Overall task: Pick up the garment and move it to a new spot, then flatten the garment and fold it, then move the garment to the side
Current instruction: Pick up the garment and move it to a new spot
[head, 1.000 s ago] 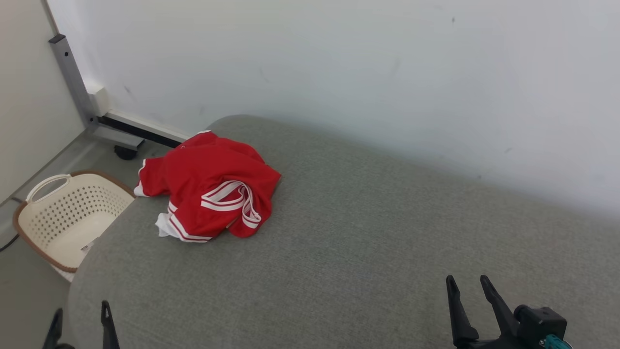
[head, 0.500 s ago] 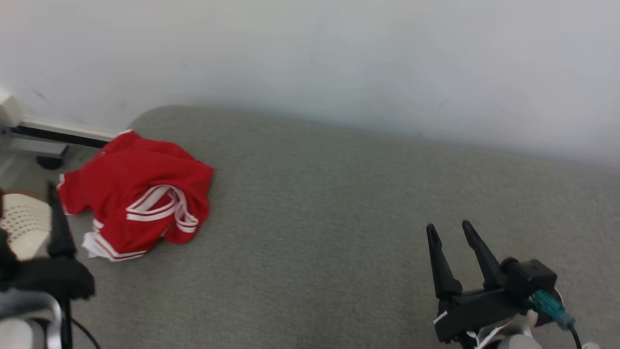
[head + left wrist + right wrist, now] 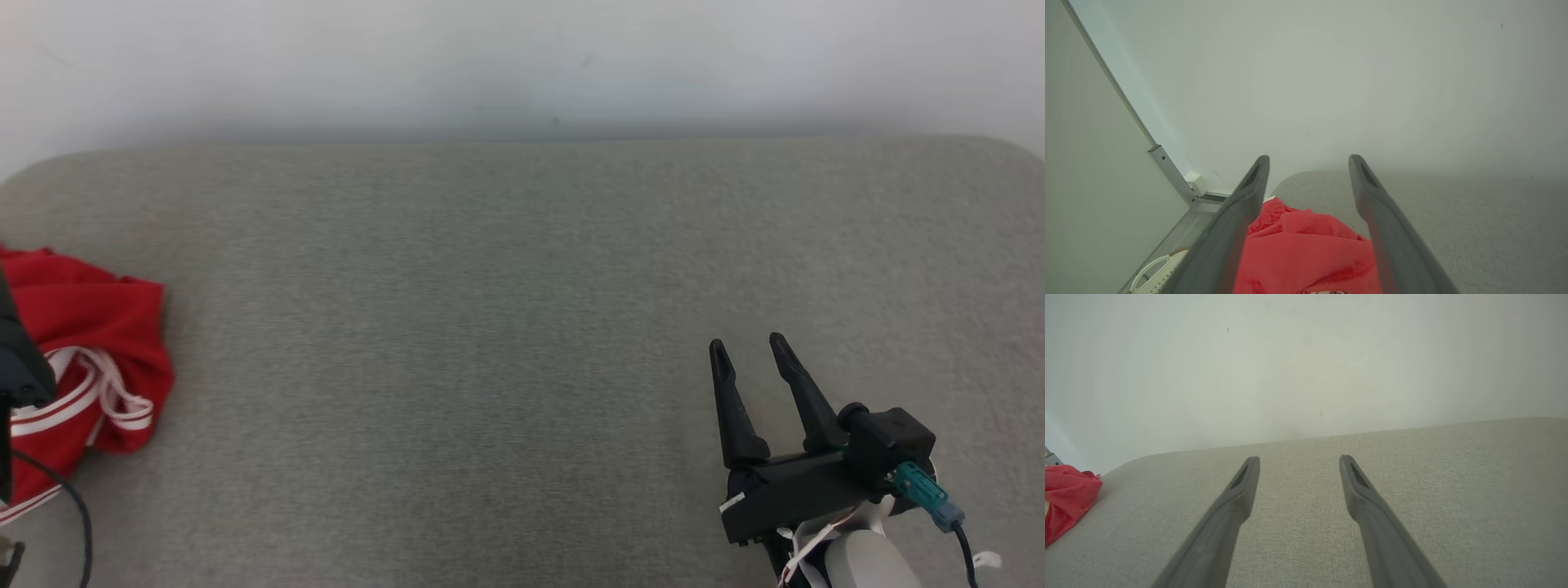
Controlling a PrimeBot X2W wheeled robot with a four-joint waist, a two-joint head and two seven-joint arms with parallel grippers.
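- The garment (image 3: 82, 367), red with white stripes, lies crumpled in a heap at the left edge of the head view. It rests on the grey fabric surface (image 3: 522, 286) and is partly cut off by the frame.
- The left gripper (image 3: 1309, 159), in the left wrist view, holds its two fingers wide apart with nothing gripped. Red cloth shows at the lower centre of that frame, between and below the fingers; whether they touch it cannot be told.
- The right gripper (image 3: 746, 341), at the lower right of the head view, is spread wide and empty. It is over bare fabric, well apart from the garment.
- A pale wall (image 3: 522, 57) spans the top of the head view.
- A white perforated basket (image 3: 1153, 275) and a metal post (image 3: 1171, 175) occupy the lower left of the left wrist view.
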